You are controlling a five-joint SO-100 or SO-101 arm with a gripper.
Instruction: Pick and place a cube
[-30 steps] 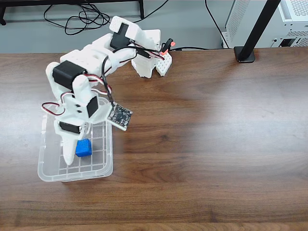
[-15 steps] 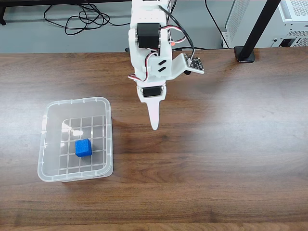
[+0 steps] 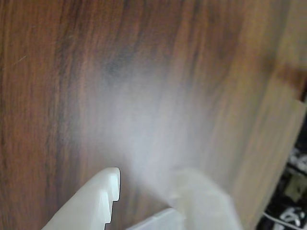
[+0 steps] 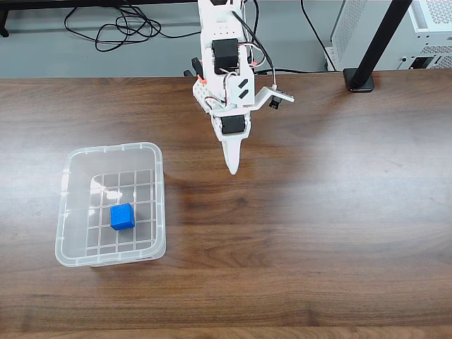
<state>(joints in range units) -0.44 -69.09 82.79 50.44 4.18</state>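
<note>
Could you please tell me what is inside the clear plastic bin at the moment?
In the fixed view, the clear plastic bin holds just the blue cube, sitting on its gridded floor toward the near side. Nothing covers the inside, so the whole floor is visible.

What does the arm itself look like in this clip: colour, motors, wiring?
White plastic arm with black servo blocks, loose black, red and white cables, and a small board bracketed at the wrist. Its gripper tapers to pale pointed fingers.

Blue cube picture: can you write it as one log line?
cube: inside clear bin | end effector: over bare table, empty, apart from bin
</note>
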